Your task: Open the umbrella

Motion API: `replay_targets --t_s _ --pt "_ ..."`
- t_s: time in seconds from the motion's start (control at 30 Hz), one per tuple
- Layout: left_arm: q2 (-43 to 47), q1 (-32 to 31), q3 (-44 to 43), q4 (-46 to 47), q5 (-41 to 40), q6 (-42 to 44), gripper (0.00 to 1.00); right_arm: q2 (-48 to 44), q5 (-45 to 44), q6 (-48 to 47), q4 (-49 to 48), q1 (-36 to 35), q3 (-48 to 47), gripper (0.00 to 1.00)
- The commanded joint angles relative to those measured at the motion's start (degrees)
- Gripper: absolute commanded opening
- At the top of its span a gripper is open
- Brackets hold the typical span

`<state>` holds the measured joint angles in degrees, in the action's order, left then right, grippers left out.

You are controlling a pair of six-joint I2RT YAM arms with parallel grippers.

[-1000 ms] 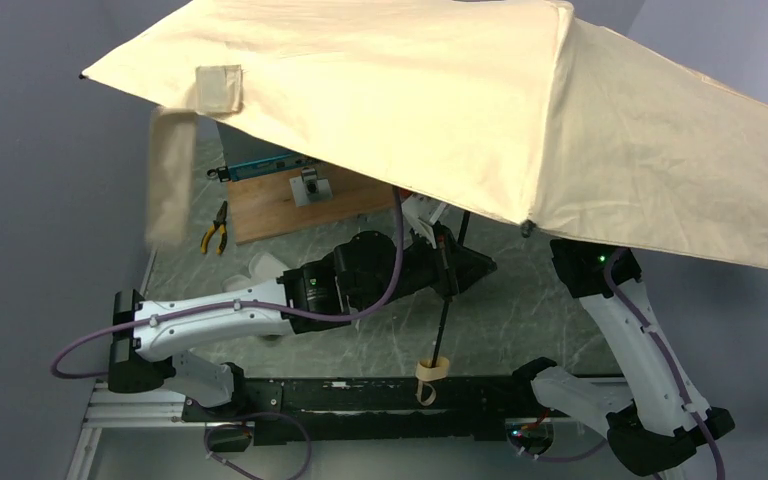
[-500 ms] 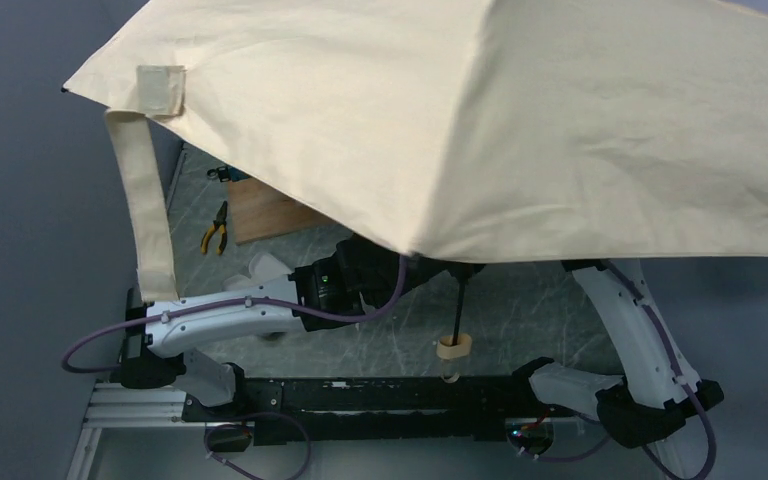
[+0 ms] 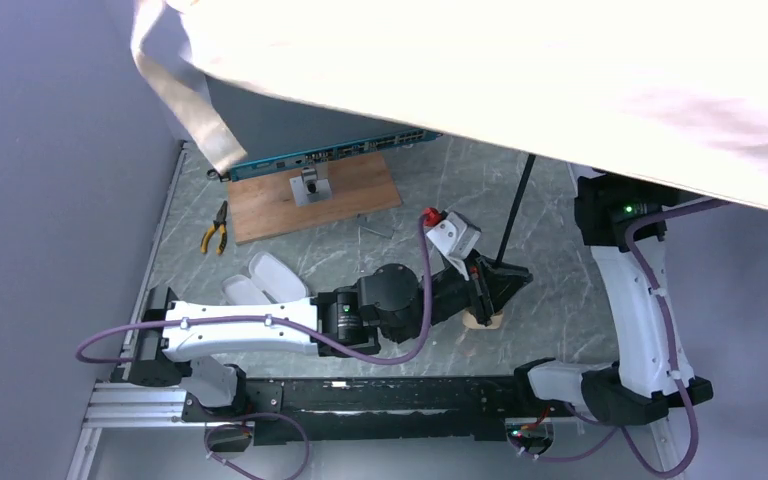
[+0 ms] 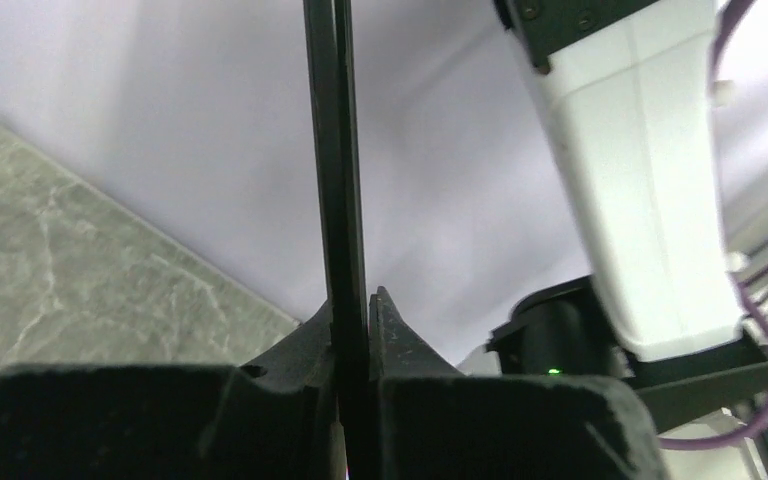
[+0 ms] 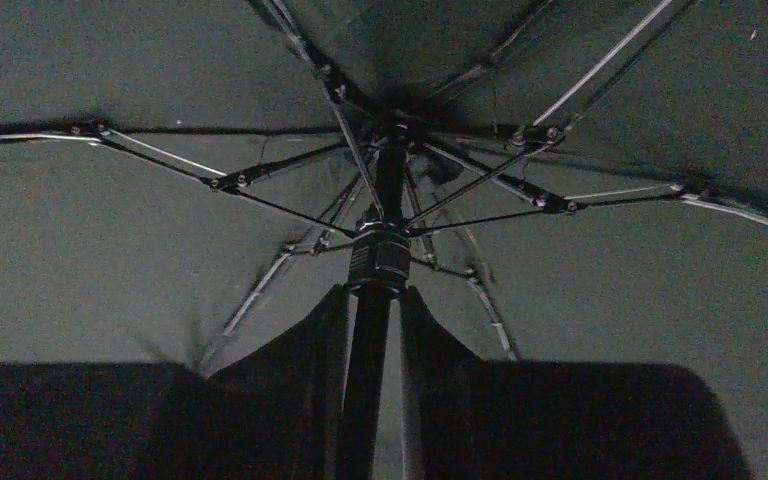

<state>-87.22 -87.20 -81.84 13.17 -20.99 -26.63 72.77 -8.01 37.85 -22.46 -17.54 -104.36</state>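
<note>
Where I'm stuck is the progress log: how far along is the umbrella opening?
Done: canopy spread, ribs stretched out. In hand: left tool clamps the shaft low; right tool flanks it under the runner. Left: probably only confirming it has locked, then letting go.

Overhead looks down; both wrists closely face umbrella.

Umbrella canopy overhead, its shaft slanting mid-table, board and pliers far-left — open tabletop between.
</note>
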Motion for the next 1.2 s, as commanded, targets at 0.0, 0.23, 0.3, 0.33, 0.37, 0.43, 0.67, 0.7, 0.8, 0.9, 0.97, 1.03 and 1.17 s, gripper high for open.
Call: replay_targets --t_s 0.0,0.23,0.3,0.33,0.37,0.43,0.67,0.7,0.8,0.9,0.97,1.03,1.17 --pt "-5.7 -11.4 11.6 -32.5 18.7 1.3 0.00 6.6 -20.1 0.3 -17.9 8.7 -14.5 0.00" --pt "-5.3 -11.7 13.8 -32.6 18.1 -0.2 0.00 7.6 -18.1 2.5 -14.9 10.0 -17.5 0.00" --pt "-5.3 -11.6 13.3 -33.4 16.6 -0.5 0.00 5.6 -16.5 4.5 -15.1 10.1 -13.7 0.00" --pt "-5.3 -11.8 12.9 -33.6 15.5 -0.4 0.00 4.4 -15.5 5.4 -15.7 10.1 -10.9 0.00" --pt "-5.4 -11.7 12.2 -34.4 14.3 -0.4 0.00 2.9 -14.6 7.2 -16.1 10.1 -8.1 0.00" --pt "-5.5 -11.6 10.0 -35.4 12.4 0.1 0.00 0.4 -11.1 9.6 -17.0 10.1 -2.7 0.00" --pt "-6.6 -9.4 4.9 -37.2 8.8 2.3 0.00 -7.1 2.5 17.5 -19.2 10.0 12.7 0.00" --pt "-7.0 -8.9 4.3 -37.5 8.3 2.5 0.00 -8.0 3.9 18.6 -19.6 10.0 14.8 0.00" --pt "-7.5 -7.1 3.0 -38.6 6.8 2.7 0.00 -11.1 8.4 21.4 -20.9 9.8 20.8 0.00" --pt "-8.0 -5.4 2.1 -39.5 5.2 2.9 0.00 -13.8 12.3 23.4 -22.1 9.1 26.2 0.00" --pt "-8.3 -4.5 1.4 -40.2 4.2 3.2 0.00 -15.6 13.4 23.4 -22.8 8.4 29.5 0.00" --pt "-8.5 -3.6 0.4 -40.9 3.2 3.6 0.00 -16.9 14.1 23.4 -22.6 8.0 31.6 0.00" --pt "-8.7 -1.7 -2.2 -42.3 0.8 4.8 0.00 -18.1 16.2 24.0 -22.7 6.8 33.7 0.00"
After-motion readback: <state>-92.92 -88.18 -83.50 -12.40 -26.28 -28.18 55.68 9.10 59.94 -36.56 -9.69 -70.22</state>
